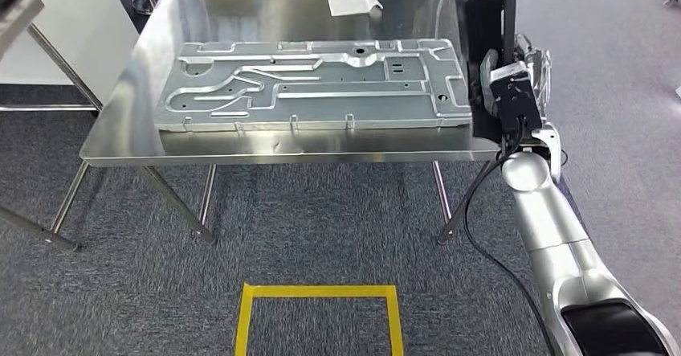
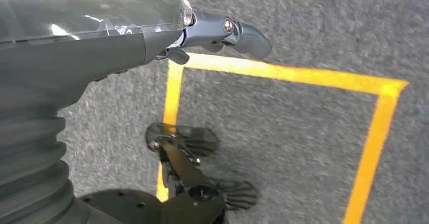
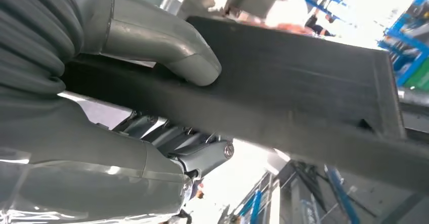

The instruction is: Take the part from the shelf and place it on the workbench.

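- A flat, dark, rigid panel-like part (image 1: 480, 26) is held upright at the right-hand edge of the shiny stainless-steel surface (image 1: 241, 151), edge-on to the head camera; this is judged to be the task's part, carried vertically so that it clears the surface rim before being laid down.
- The right robot hand (image 1: 514, 91) is clenched on the part: in the right wrist view the thick grey thumb (image 3: 172, 52) is pressed on one face of the dark panel (image 3: 303, 92), and the darker fingers (image 3: 197, 150) are seen on the opposite face. The grasp is taken near one end, so most of the panel stands beyond the hand.
- The part is not yet on the surface; it is beside the surface's right edge, just right of the large stamped silver metal sheet (image 1: 313, 83) lying flat there.
- A crumpled white paper (image 1: 353, 2) lies at the surface's far side, beyond the metal sheet.
- The left robot hand (image 2: 217, 34) hangs over grey carpet marked with yellow tape (image 2: 283, 72); nothing is held, the fingers are loosely extended.
- Judgement: free space beside the metal sheet is narrow, so placement calls for care.
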Controlling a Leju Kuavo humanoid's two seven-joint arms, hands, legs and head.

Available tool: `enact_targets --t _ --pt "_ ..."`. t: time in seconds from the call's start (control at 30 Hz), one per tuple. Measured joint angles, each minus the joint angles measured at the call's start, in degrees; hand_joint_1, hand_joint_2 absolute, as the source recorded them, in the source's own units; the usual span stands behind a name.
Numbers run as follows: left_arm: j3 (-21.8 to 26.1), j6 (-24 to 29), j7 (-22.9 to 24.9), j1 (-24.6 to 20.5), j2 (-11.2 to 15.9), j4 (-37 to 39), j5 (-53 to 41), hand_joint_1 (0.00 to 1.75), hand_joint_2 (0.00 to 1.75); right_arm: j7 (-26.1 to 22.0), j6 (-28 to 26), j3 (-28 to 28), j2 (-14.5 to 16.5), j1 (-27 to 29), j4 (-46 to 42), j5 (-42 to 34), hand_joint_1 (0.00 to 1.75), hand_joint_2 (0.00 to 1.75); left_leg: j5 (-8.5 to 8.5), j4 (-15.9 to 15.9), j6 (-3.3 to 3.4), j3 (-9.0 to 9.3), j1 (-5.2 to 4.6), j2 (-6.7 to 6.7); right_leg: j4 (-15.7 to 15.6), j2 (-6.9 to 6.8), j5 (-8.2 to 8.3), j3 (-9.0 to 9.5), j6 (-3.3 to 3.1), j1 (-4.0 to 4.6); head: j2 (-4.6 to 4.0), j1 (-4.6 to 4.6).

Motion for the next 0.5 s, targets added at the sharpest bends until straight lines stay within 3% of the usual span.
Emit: enact_targets --t 0.07,0.13,0.17,0.2,0.23,0.27,0.33,0.37,0.4,0.5 --pt "0.08 -0.01 -0.08 -0.17 -0.04 0.0 -0.03 0.0 1.75 0.44 0.87 -0.07 0.15 0.09 -0.11 0.86 1.75 1.75 -0.13 7.08 -0.57 -4.64 0.14 0.38 -0.3 0.03 -1.51 2.04 -0.56 -0.03 -0.01 -0.03" --pt "0.18 0.01 -0.09 -0.14 -0.06 0.0 0.01 0.0 1.75 0.98 1.95 -0.16 0.6 0.56 -0.1 2.11 1.75 1.75 -4.65 11.59 -0.8 -9.39 0.19 0.62 -0.36 0.16 -3.26 4.11 -0.71 -0.01 -0.02 -0.05" --pt "0.22 0.02 -0.06 -0.08 -0.05 0.0 0.04 0.0 1.75 1.19 2.29 -0.19 0.9 0.89 -0.09 2.7 1.75 1.75 -7.33 11.83 -0.76 -11.02 0.18 0.67 -0.37 0.23 -4.2 5.24 -0.71 0.0 -0.02 -0.05" --pt "0.27 0.04 -0.03 -0.02 -0.06 0.0 0.08 0.0 1.75 1.35 2.47 -0.21 1.2 1.16 -0.09 3.12 1.75 1.75 -8.91 10.74 -0.63 -12.04 0.17 0.7 -0.38 0.29 -5.14 6.42 -0.69 0.03 -0.02 -0.05" --pt "0.35 0.05 0.01 0.05 -0.05 0.0 0.09 0.0 1.75 1.43 2.61 -0.21 1.5 1.35 -0.08 3.41 1.75 1.75 -8.55 8.44 -0.35 -12.54 0.1 0.71 -0.4 0.32 -6.1 7.67 -0.65 0.07 -0.02 -0.05" --pt "0.47 0.05 0.05 0.16 -0.05 0.0 0.1 0.0 1.75 1.5 2.73 -0.22 1.8 1.5 -0.07 3.61 1.75 1.75 -5.36 5.1 0.12 -12.67 -0.05 0.73 -0.44 0.32 -7.09 8.83 -0.59 0.13 -0.02 -0.05" --pt "0.77 0.07 0.13 0.46 -0.02 0.0 0.11 0.0 1.75 1.58 2.86 -0.25 2.3 1.7 0.1 3.73 1.75 1.75 4.34 -1.59 1.15 -12.62 -0.54 0.61 -0.37 0.47 -8.92 10.67 -0.22 0.39 -0.02 -0.04" --pt "0.9 0.09 0.18 0.59 -0.01 0.0 0.13 0.0 1.75 1.64 2.9 -0.27 2.54 1.82 0.18 3.8 1.75 1.75 7.96 -3.53 1.49 -12.46 -0.75 0.47 -0.51 0.59 -9.77 11.34 0.06 0.48 -0.02 -0.04" --pt "0.99 0.11 0.2 0.64 -0.02 0.0 0.17 0.0 1.75 1.73 2.95 -0.31 2.7 1.85 0.19 3.98 1.75 1.75 9.39 -4.47 1.71 -12.25 -0.84 0.32 -0.36 0.74 -10.16 11.89 0.39 0.58 -0.02 0.0" --pt "1.09 0.16 0.3 0.35 -0.1 0.0 0.26 0.0 1.75 2.05 3.21 -0.74 3.05 1.53 -0.06 4.88 1.75 1.75 8.39 -5.21 2.49 -9.85 -0.65 0.15 2.53 0.8 -9.75 11.92 1.25 0.46 -0.01 0.08"
